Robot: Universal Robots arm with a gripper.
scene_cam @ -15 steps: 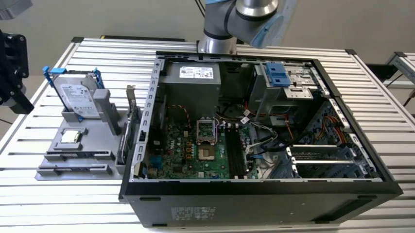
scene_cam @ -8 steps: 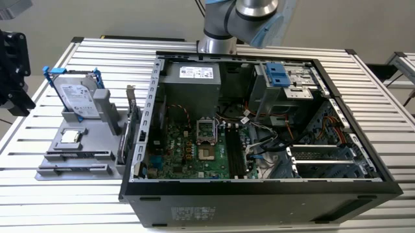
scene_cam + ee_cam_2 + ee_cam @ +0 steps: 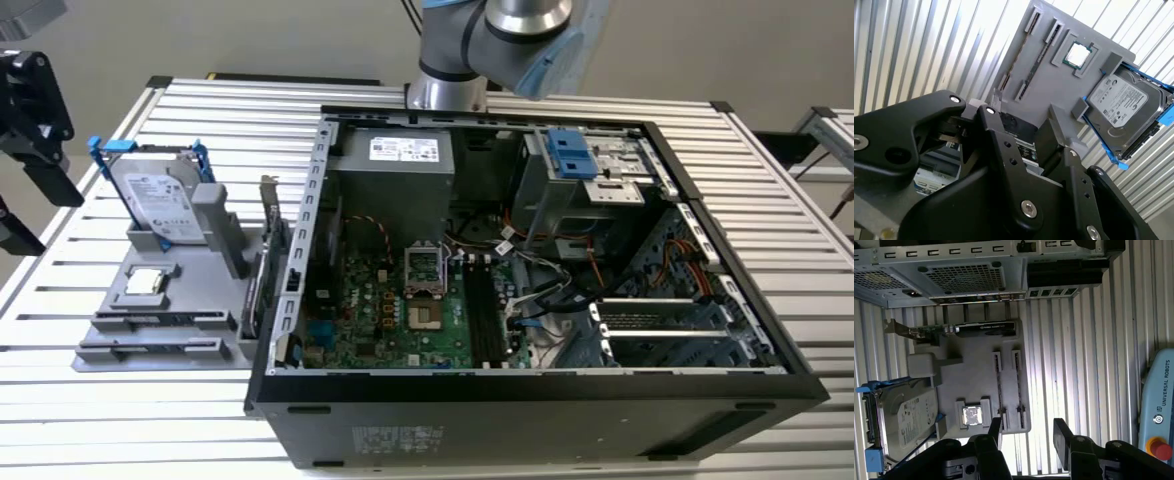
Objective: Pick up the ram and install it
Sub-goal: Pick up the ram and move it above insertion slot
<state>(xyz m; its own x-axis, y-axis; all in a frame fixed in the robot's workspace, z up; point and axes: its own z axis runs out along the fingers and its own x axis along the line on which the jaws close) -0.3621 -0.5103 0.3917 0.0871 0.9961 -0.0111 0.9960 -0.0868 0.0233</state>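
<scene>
1. Step in hand: the approach for the pick-up. Treat the task as barely begun. Nothing is grasped, and the black memory slots (image 3: 487, 305) on the motherboard (image 3: 387, 310) look unfilled.
2. Check the gripper (image 3: 1028, 429). In the first wrist view its two fingers stand apart with nothing between them, facing the grey parts holder (image 3: 979, 385) and not touching it.
3. Locate the ram (image 3: 1036, 62). In the second wrist view, take the thin dark strip standing on edge in the holder slot nearer the processor chip (image 3: 1076, 54) to be it. Its colour is near-black.
4. Note the layout in the exterior view. The holder lies at 9 o'clock from the open computer case (image 3: 534, 385), with the hard drive (image 3: 160, 200) at the holder's 12 o'clock end.
5. For the grasp, align the fingers across the stick's thin edge, centre them between the slot's end blocks, and keep them off the chip beside it.
</scene>
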